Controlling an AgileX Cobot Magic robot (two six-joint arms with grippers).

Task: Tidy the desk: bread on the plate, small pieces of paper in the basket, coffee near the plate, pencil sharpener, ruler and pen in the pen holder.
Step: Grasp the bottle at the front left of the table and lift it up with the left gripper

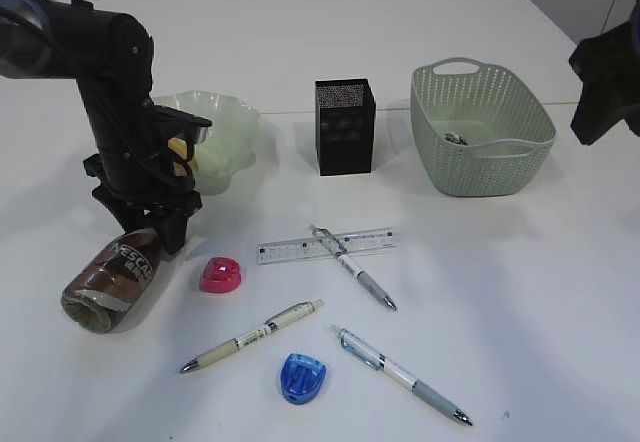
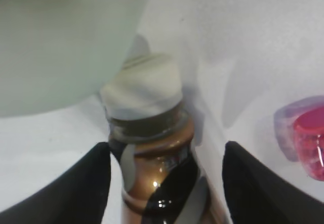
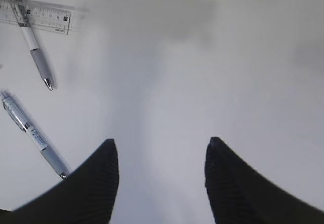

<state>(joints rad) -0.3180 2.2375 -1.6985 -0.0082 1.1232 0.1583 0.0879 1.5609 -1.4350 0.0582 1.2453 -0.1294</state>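
White desk point(image 1: 520, 292) carries everything. Near its left edge the coffee point(image 1: 112, 280) lies on its side, cap toward the plate point(image 1: 225, 137), which sits further back with something yellowish inside, mostly hidden by the arm. The left gripper point(image 2: 164, 183) straddles the bottle's neck with its jaws spread; a narrow gap shows on each side, so it seems not to be clamping, though the view is tight. The right gripper point(image 3: 159, 178) hangs open over bare desk toward the right edge, holding nothing. Toward the back stand the pen holder point(image 1: 345, 127) at the middle and the basket point(image 1: 480, 127) to its right, a small scrap inside. The ruler point(image 1: 325, 246) lies mid-desk under 1 pen point(image 1: 352, 267). 2 more pens point(image 1: 253, 337) point(image 1: 400, 374) and the blue sharpener point(image 1: 301, 377) lie near the front edge; the pink sharpener point(image 1: 220, 275) is beside the bottle.
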